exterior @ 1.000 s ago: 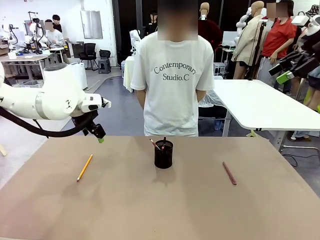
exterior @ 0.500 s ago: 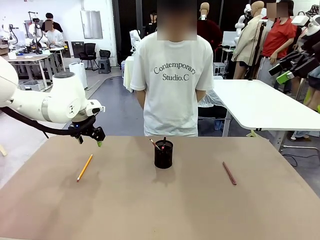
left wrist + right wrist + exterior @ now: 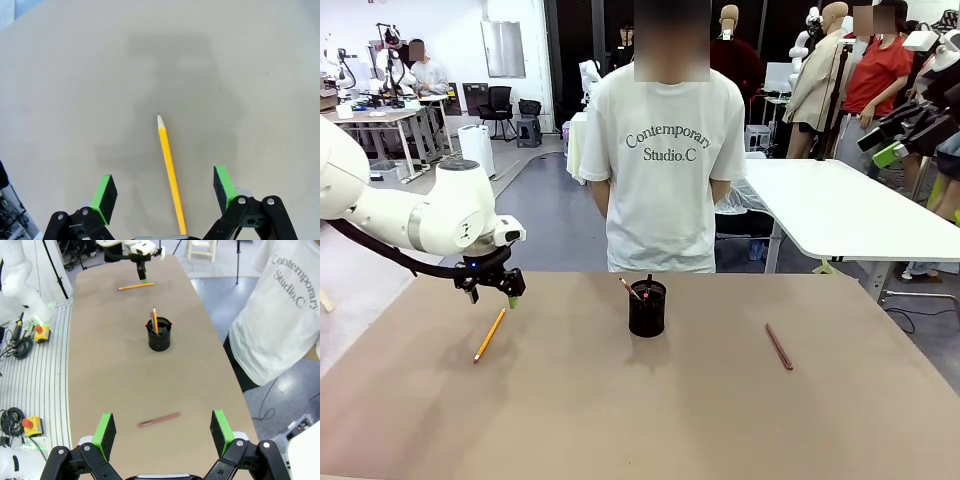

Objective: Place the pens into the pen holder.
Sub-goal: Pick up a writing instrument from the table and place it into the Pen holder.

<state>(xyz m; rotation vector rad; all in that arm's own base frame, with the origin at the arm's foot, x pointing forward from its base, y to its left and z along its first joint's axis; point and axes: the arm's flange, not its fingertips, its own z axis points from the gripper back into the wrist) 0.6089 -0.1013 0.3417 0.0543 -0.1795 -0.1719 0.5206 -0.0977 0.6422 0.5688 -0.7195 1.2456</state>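
One yellow pencil flat under the spread left gripper, lengthwise between its pads, tip outward.

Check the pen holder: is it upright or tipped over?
Upright. The pen holder stands on its base on the table, rim up, with pens poking out of its top.

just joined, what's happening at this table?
The left gripper hangs open just over the yellow pencil lying at the left of the table. The black mesh pen holder at mid-table already has pens in it. A reddish-brown pen lies on the right, untouched. The right gripper is open, high above the table. The person stands at the far edge.
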